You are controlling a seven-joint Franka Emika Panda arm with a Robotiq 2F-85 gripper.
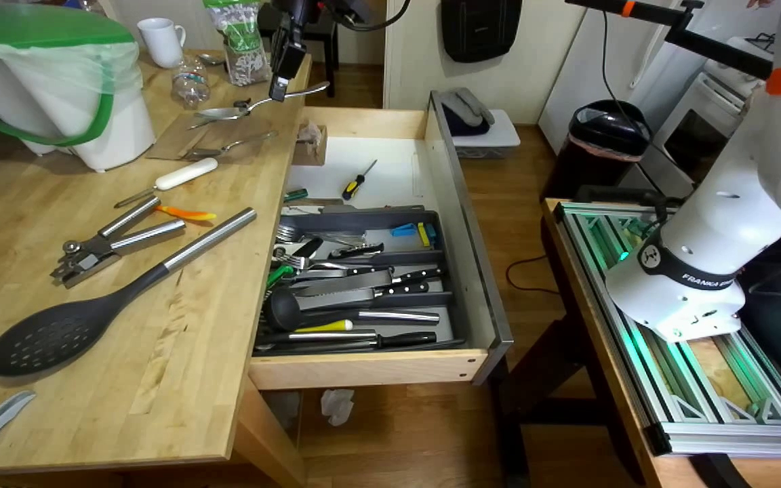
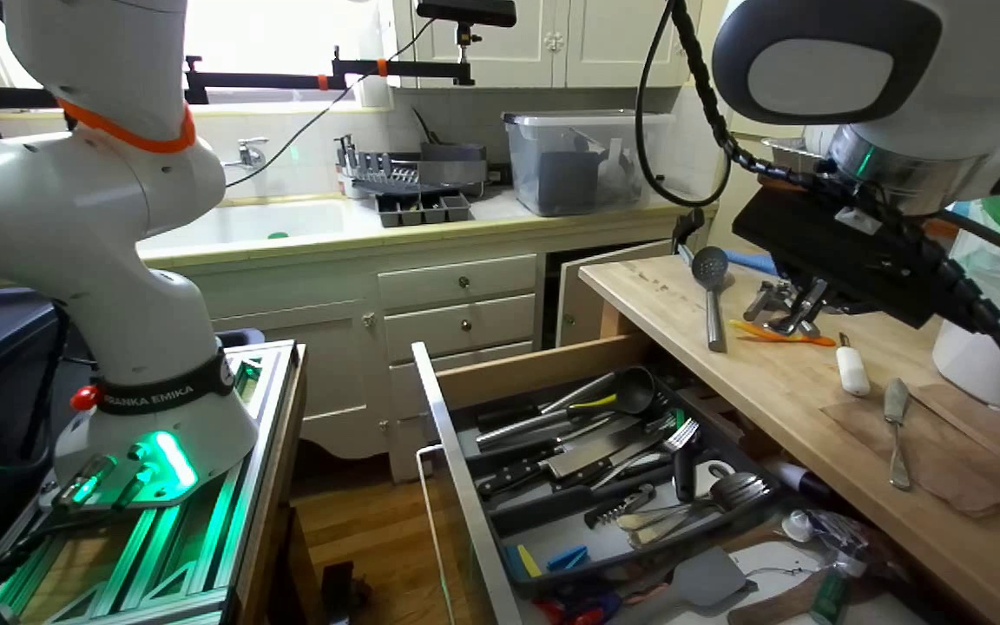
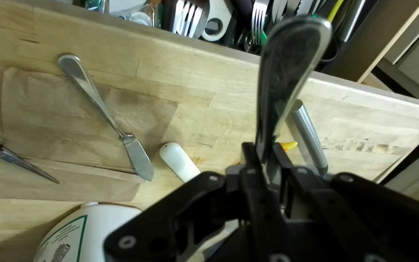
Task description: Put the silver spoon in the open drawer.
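My gripper (image 3: 264,153) is shut on the silver spoon (image 3: 291,65). The spoon's handle points out past the fingertips toward the drawer in the wrist view. Its bowl is hidden there behind the fingers. In an exterior view the gripper (image 1: 278,90) holds the spoon (image 1: 309,90) above the tabletop near the edge, with the bowl over the brown paper. The open drawer (image 1: 370,371) is beside the table, below its top. The drawer (image 2: 457,451) also shows in an exterior view, with a dark divided tray (image 1: 363,220) full of utensils.
On the wooden table (image 1: 180,379) lie a large black slotted spoon (image 1: 58,335), a can opener (image 1: 119,237), a white-handled tool (image 1: 187,175), a butter knife (image 3: 89,89) and scissors (image 3: 9,156). A white bin with a green lid (image 1: 112,129), a plastic bottle (image 1: 190,85) and a mug (image 1: 160,42) stand behind.
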